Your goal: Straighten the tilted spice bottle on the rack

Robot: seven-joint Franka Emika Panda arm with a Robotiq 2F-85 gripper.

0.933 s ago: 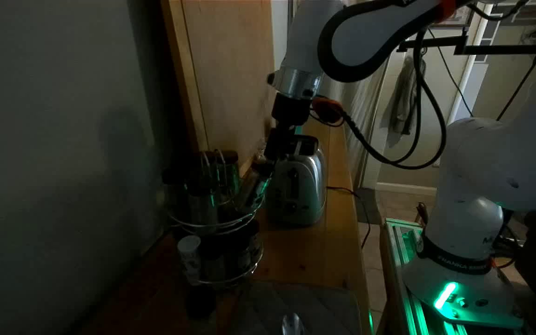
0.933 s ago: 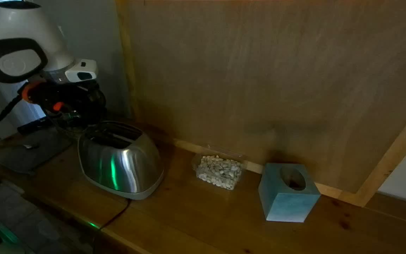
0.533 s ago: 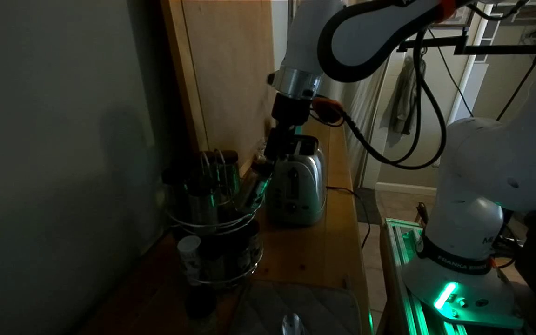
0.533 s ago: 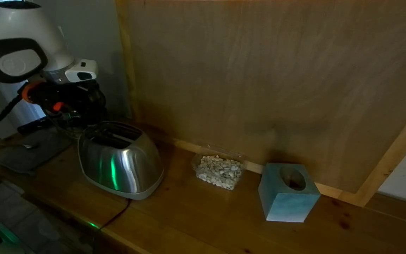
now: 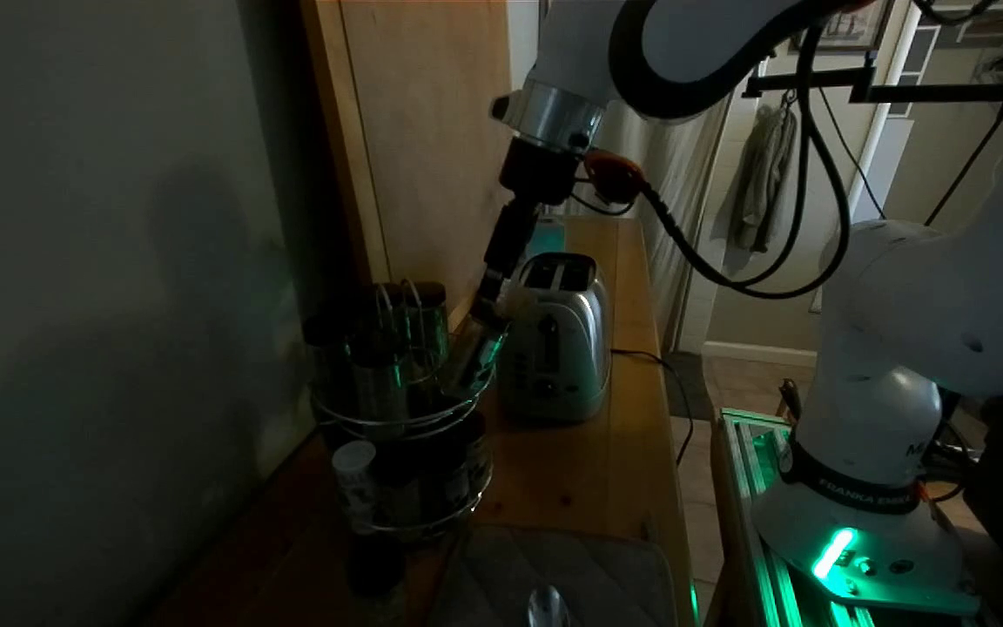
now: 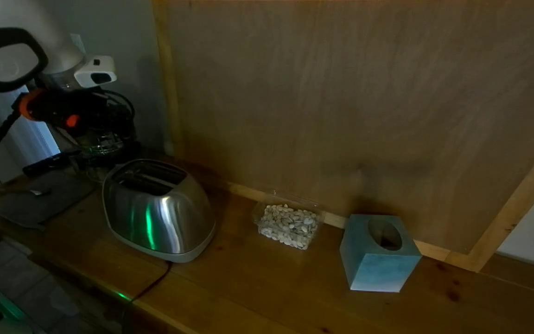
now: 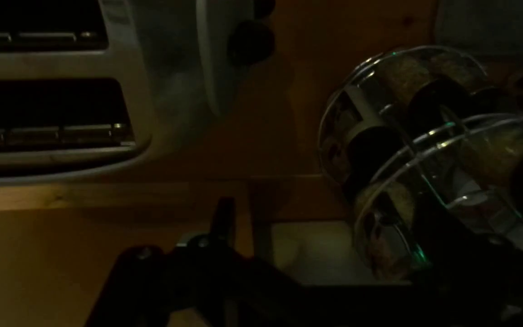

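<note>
Upper tier of the round metal wire rack (image 5: 406, 424): slender dark-capped glass spice bottle (image 5: 471, 355) leaned outward, long axis rising toward my black two-fingered gripper (image 5: 490, 292), close by, jaws apart.

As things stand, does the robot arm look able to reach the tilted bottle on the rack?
Probably yes: the jaws appear right at the cap of the bottle, with nothing evident between. The nearby toaster may limit room; the jaws are open.
</note>
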